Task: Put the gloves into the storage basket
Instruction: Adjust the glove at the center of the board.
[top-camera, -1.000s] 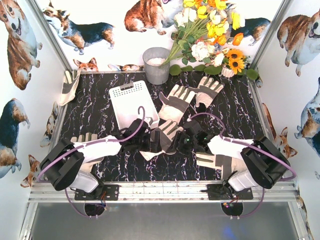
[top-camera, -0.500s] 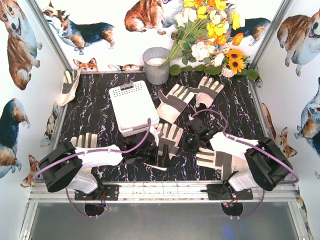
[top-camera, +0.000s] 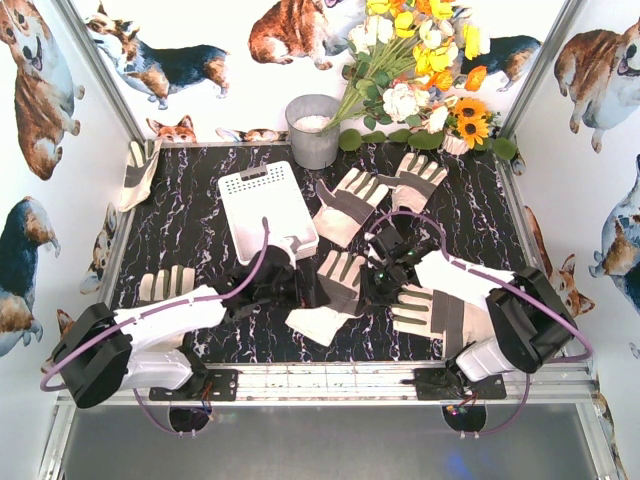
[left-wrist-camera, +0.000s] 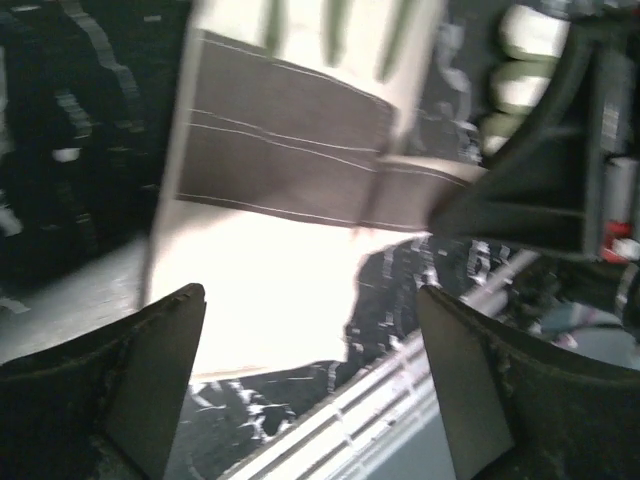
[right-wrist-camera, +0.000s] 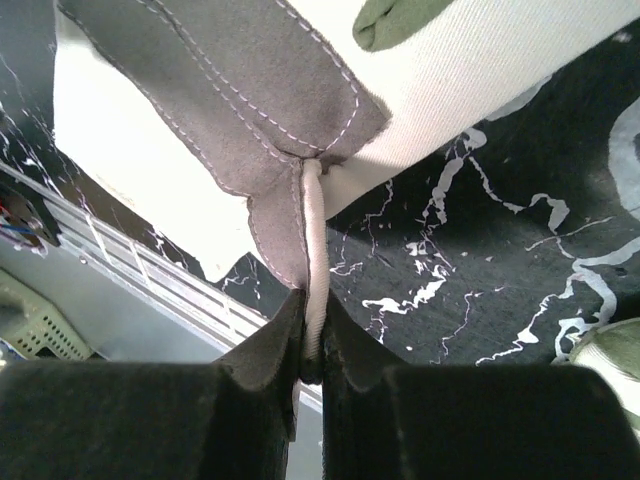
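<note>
- A right glove lies flat by the rail, partly under the right arm. A left glove lies beside the left arm. Both seem to be waiting their turn.
- The middle glove is on the table between the two arms, cuff toward the rail and just short of the basket.
- The right claw is pinched tight on a thin fold at this glove's thumb edge. I'd guess an edge grip lets the rest hang free on lifting.
- The left claw is spread wide over the cuff end, gripping nothing. It looks ready to take the other side so the fabric won't flop.
- The basket stands just behind the left claw, with nothing in it that I can see. The carry should be short.
- Further back, a back glove and a corner glove lie spread flat, touching each other.
- Behind them are the bucket and flowers, which are not part of the job.
</note>
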